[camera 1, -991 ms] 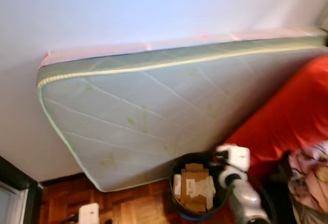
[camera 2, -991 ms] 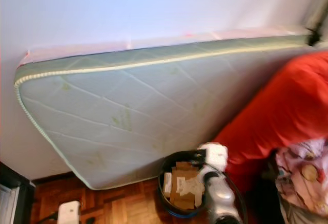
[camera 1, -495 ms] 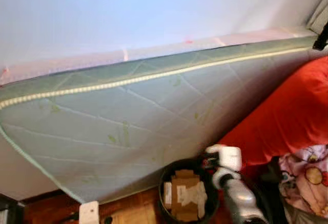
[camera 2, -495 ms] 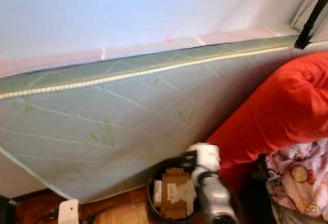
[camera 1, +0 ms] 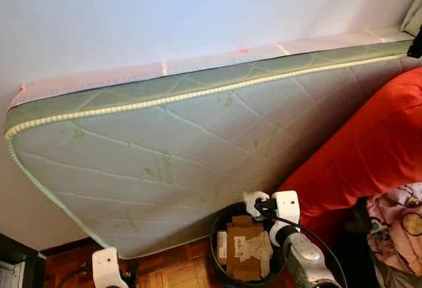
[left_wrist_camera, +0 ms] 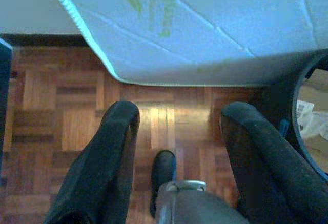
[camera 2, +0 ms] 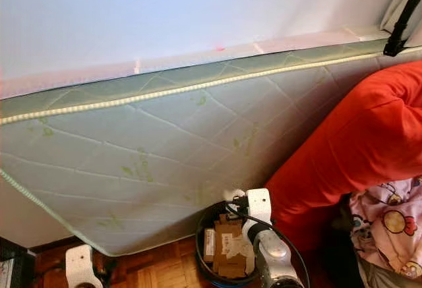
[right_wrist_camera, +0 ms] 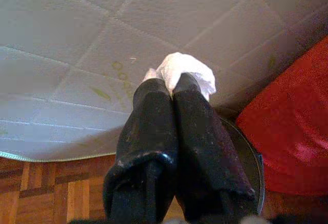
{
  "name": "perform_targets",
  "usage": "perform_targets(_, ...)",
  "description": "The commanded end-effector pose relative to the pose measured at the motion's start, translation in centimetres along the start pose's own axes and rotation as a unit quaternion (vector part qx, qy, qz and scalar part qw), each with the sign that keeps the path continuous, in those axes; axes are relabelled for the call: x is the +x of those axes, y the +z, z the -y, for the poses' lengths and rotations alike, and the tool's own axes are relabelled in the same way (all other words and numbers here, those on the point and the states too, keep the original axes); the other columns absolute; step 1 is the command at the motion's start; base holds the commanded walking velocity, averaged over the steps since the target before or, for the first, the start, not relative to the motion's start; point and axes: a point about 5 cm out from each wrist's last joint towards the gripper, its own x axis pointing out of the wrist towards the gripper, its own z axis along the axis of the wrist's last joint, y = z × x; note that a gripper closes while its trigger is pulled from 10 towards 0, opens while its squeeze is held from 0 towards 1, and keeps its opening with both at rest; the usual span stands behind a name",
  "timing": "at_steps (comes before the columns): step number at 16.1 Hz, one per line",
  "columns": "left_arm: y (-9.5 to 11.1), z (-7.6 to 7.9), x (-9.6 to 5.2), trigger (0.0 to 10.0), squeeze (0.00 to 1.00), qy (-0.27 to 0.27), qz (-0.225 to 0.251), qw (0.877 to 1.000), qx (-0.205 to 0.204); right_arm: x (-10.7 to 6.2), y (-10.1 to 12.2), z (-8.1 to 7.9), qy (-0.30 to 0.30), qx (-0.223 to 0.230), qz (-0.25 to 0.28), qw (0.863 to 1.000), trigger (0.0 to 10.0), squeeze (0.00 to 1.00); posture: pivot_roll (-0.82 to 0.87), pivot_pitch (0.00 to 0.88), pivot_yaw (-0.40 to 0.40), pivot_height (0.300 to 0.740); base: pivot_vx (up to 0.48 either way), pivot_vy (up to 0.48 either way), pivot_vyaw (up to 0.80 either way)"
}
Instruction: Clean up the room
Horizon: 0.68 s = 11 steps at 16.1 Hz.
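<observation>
A quilted mattress [camera 1: 198,149] is leaning on its long edge against the white wall [camera 1: 165,11], taking up most of the scene, with a red blanket [camera 1: 369,149] bulging beside it on the robot's right and parquet floor [left_wrist_camera: 66,111] showing below. Down at the mattress's lower edge a round black trash bin [camera 1: 227,271] is standing on the floor, already carrying flattened cardboard pieces [camera 1: 245,248].

The right end effector [right_wrist_camera: 171,83] is hanging over the bin's far rim, fingers clenched tight on a crumpled white tissue [right_wrist_camera: 185,72] that is poking out past the fingertips, close to the mattress face. The left end effector [left_wrist_camera: 177,131] is hovering low over bare parquet, fingers spread wide and holding nothing, the bin's rim just beside it.

The risk, as I judge it: the tissue is sitting near the back edge of the bin rather than over its middle, so letting go here could be sending it down between bin and mattress, or onto the floor. A light wad like this may also be clinging to a finger pad instead of dropping.
</observation>
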Motion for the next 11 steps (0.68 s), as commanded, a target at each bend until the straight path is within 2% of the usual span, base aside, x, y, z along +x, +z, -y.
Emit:
perform_targets(1,-0.49,-0.19,-0.37,10.0,0.0,-0.002,0.004,1.0,-0.003,-0.24,-0.48,-0.06,0.003,-0.003,-0.005,1.0,10.0,0.0,0.08,0.135,-0.053,0.74,0.0,0.0,0.0)
perform_targets(6,-0.53,-0.18,-0.54,10.0,0.0,-0.006,0.016,1.0,-0.006,-0.34,-1.02,-0.02,0.0,-0.009,-0.023,1.0,10.0,0.0,0.08,0.127,-0.049,0.735,0.0,0.0,0.0)
perform_targets(9,-0.52,-0.19,-0.59,10.0,0.0,-0.011,0.019,1.0,-0.005,-0.39,-1.2,0.07,-0.005,-0.016,-0.029,0.999,10.0,0.0,0.09,0.118,-0.047,0.685,0.0,0.0,0.0)
perform_targets(11,-0.53,-0.12,-0.58,10.0,0.0,-0.013,0.019,1.0,-0.003,-0.4,-1.18,0.03,-0.005,-0.014,-0.026,1.0,10.0,0.0,0.09,0.12,-0.047,0.68,0.0,0.0,0.0)
